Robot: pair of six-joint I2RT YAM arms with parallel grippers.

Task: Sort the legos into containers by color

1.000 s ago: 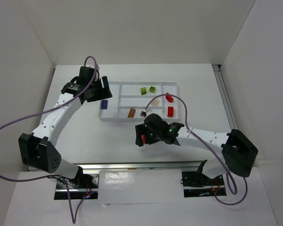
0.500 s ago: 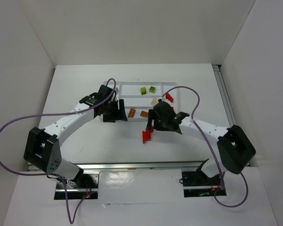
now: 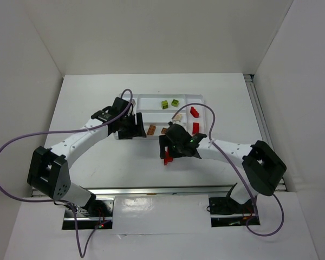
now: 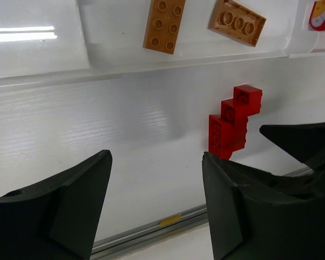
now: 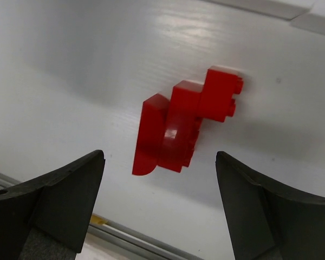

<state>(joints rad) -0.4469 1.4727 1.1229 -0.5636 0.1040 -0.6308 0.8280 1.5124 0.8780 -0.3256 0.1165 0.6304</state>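
A red lego cluster [image 3: 168, 158] of snapped bricks lies on the table just in front of the white tray [image 3: 200, 99]. It shows in the right wrist view [image 5: 179, 127] and the left wrist view [image 4: 232, 122]. My right gripper [image 3: 166, 151] hovers over it, open and empty [image 5: 160, 200]. My left gripper [image 3: 135, 130] is open and empty [image 4: 157, 206] at the tray's front left edge. The tray holds two green bricks [image 3: 169, 103], two red bricks [image 3: 195, 112], two orange bricks [image 3: 151, 130] [image 4: 163, 25] and a tan one [image 3: 177, 116]. No purple brick shows.
White walls enclose the table on three sides. A grey rail [image 3: 162, 190] runs along the near table edge. Purple cables [image 3: 21, 141] loop off both arms. The right gripper's fingers [image 4: 303, 141] show at the right of the left wrist view.
My left arm swung from the tray's far left corner to its front edge and now holds still. My right gripper went toward the tray and came back over the red cluster.
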